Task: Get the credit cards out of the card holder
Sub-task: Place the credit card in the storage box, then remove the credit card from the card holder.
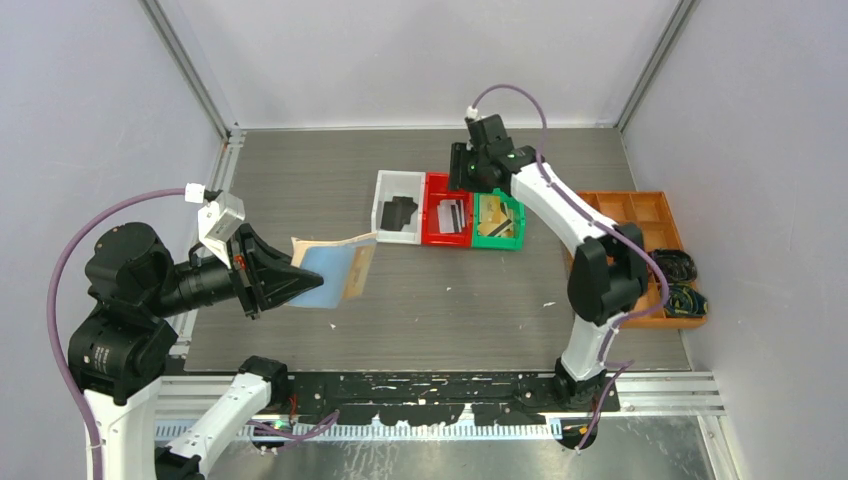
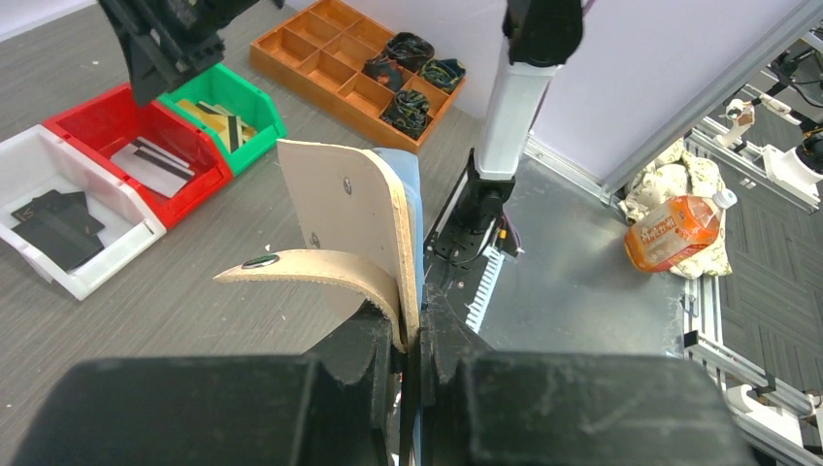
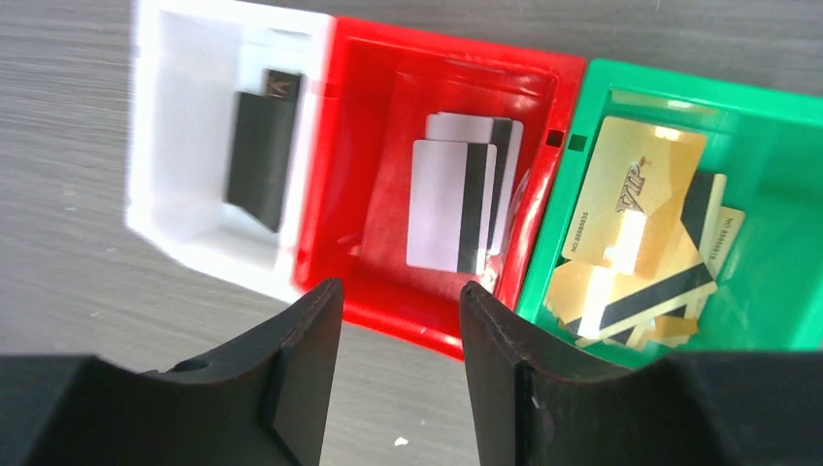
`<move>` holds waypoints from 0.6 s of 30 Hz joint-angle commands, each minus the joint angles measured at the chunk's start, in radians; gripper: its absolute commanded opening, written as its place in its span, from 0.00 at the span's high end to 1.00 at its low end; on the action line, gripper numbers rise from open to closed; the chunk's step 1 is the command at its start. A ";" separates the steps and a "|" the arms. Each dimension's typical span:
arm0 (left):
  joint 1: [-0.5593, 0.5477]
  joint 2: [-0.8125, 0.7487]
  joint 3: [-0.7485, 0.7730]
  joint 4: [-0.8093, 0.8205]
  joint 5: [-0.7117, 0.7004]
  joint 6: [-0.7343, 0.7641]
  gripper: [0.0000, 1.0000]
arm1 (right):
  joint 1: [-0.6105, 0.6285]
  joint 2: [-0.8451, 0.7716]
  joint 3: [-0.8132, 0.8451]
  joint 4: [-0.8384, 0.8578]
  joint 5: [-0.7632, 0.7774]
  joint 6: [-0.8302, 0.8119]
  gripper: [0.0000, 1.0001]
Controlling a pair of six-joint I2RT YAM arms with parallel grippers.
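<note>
Left gripper (image 2: 410, 335) clamps holder (image 2: 349, 209), left edge | right gripper (image 3: 398, 359) wide, empty, over cards (image 3: 451, 204) | steady holder for straight pull.

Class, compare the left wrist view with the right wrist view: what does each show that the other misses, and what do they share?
Only the left wrist: the card holder clamped in the left gripper; the orange tray; a bottle off the table. Only the right wrist: the lettering on a gold card, and the right gripper seen to be open. Both: the white bin with black cards, the red bin with white striped cards, and the green bin with gold ones.
</note>
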 commanded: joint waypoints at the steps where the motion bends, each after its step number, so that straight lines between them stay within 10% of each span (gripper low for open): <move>1: 0.005 -0.001 0.015 0.071 0.029 -0.011 1.00 | 0.021 -0.216 0.012 0.041 0.013 -0.003 0.45; 12: 0.005 0.005 -0.013 0.026 0.140 0.007 1.00 | 0.024 -0.639 -0.147 0.382 -0.795 0.020 0.20; 18: 0.005 0.016 -0.035 0.023 0.259 -0.017 1.00 | 0.193 -0.690 -0.125 0.370 -0.950 -0.096 0.17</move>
